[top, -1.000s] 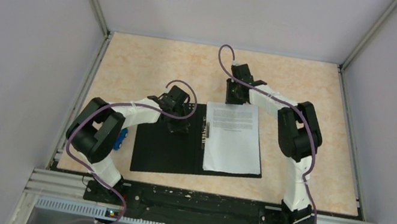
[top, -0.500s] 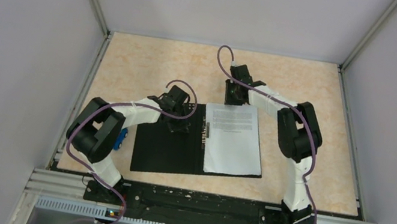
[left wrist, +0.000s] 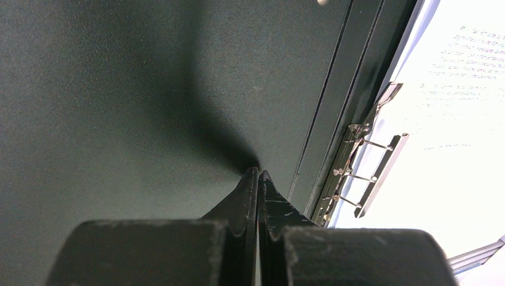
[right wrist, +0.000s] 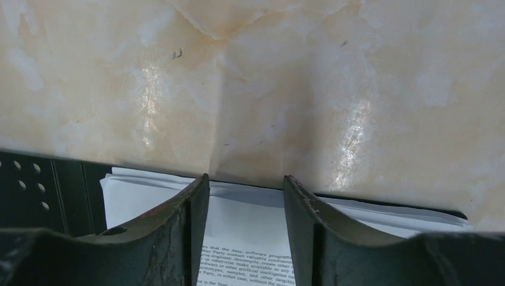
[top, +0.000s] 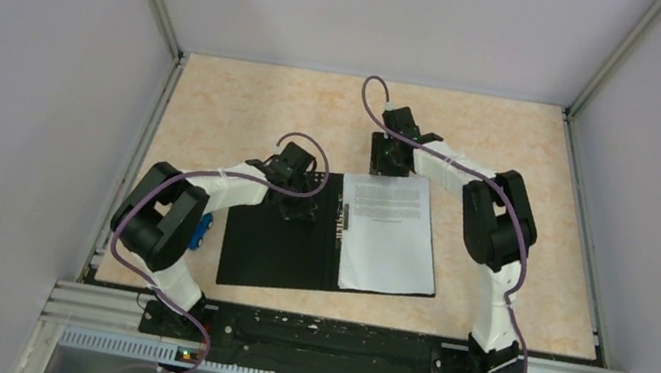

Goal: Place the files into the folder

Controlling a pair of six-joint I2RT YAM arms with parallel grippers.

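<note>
The folder (top: 281, 244) lies open on the table, black inside up, with its metal spine clip (left wrist: 357, 173) down the middle. The files (top: 390, 232), a stack of white printed sheets, rest on its right half. My left gripper (top: 296, 199) is shut, and its tips (left wrist: 258, 173) touch the folder's bare left half (left wrist: 119, 89). My right gripper (top: 389, 161) is at the far edge of the files (right wrist: 250, 220). It (right wrist: 246, 182) is open, the fingers (right wrist: 193, 208) astride the stack's top edge, with the sheets lying flat below.
A small blue block (top: 202, 229) lies by the folder's left edge, under my left arm. The marbled table (right wrist: 268, 89) stretches beyond the files to the back wall. Metal rails (top: 332, 334) run along the near edge by the arm bases.
The right gripper's jaws have spread wider at the top edge of the files. The left gripper and the folder have not moved.
</note>
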